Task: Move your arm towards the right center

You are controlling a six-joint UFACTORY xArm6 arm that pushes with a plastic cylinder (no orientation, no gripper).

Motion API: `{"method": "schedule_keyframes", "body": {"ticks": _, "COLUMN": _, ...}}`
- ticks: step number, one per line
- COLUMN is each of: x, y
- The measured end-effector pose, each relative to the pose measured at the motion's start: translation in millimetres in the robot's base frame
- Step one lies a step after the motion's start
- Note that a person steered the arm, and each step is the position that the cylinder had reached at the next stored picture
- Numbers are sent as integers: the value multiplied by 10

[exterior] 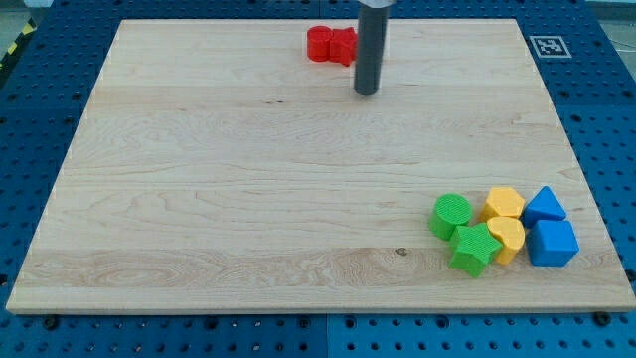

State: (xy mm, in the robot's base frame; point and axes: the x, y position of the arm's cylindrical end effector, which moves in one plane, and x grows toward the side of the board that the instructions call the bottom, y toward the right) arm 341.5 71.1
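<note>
green star block, my tip near red blocks

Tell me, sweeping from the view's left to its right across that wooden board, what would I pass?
Red blocks → my tip → green cylinder → green star → yellow blocks → blue blocks. The red blocks sit at the view's top; the rest cluster at the bottom right.

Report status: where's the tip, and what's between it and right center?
My tip near the view's top, just right of the red blocks. Right center of the board not reached. Path bare; block cluster sits lower right.
</note>
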Motion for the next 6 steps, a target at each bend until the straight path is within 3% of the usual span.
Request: {"method": "schedule_keyframes", "body": {"ticks": 6, "x": 734, "y": 1576}}
